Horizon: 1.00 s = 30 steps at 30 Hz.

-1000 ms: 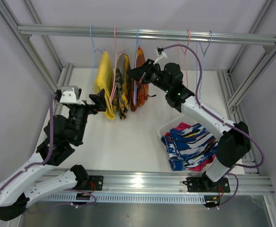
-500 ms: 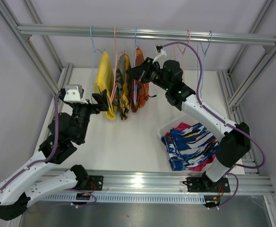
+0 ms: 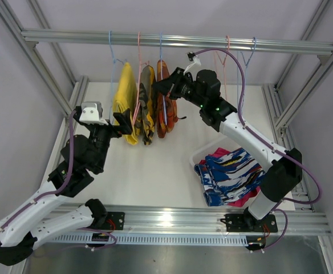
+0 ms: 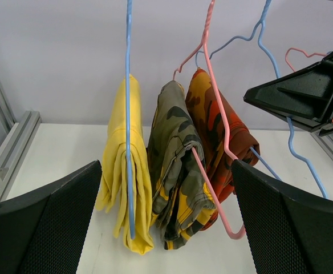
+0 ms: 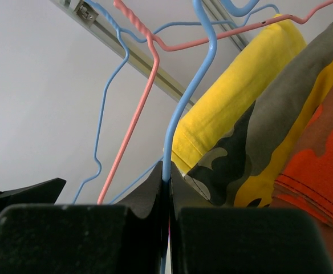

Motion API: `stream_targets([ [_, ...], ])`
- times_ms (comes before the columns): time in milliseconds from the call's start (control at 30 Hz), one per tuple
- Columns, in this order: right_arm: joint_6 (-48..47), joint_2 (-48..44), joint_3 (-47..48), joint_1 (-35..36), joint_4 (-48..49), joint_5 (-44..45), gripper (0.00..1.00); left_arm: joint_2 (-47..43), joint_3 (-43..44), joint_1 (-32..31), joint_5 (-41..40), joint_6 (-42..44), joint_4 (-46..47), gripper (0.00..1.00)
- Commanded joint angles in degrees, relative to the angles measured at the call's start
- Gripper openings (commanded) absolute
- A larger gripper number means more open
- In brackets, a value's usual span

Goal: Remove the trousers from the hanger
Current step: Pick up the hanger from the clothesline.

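Right wrist view: right gripper [image 5: 166, 191] pinched shut on blue hanger wire [image 5: 190, 91]; orange-red trousers [image 5: 320, 165] hang further to the right of its fingers. Left gripper [image 4: 166, 228] wide open, empty, facing the garments. Judgement: hold the hanger steady; the left should grab the orange cloth low, clear of the neighbouring camouflage trousers [image 4: 175, 165].

The jaws of the right gripper [image 5: 167, 191] are pressed together on the thin wire of a blue hanger [image 5: 190, 94], which rises from between them. To its right hang the yellow trousers [image 5: 235, 97], the camouflage trousers [image 5: 269, 137] and the orange-red trousers [image 5: 320, 171], touching side by side. A pink hanger [image 5: 133, 123] stands just left of the wire.
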Motion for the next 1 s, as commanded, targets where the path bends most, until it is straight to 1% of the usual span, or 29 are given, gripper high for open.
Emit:
stream_targets([
  [0,-2.3,-1.8,6.4,0.2,15.2,1.5,0.00,0.2,2.4,0.8,0.9,-0.7,0.5,0.99],
  [300,4.1,0.4,7.3,-0.4,23.0,0.1,0.00,0.3,2.1,0.8,0.8,-0.7,0.5,0.99],
  [567,4.1,0.7,12.3,-0.7,21.9,-0.4,0.00,0.6,2.4,0.8,0.9,-0.6,0.5,0.99],
  [967,3.7,-0.9,15.8,-2.2,20.2,-0.3,0.00,0.9,2.5,0.8,1.1,-0.7,-0.1,0.99],
])
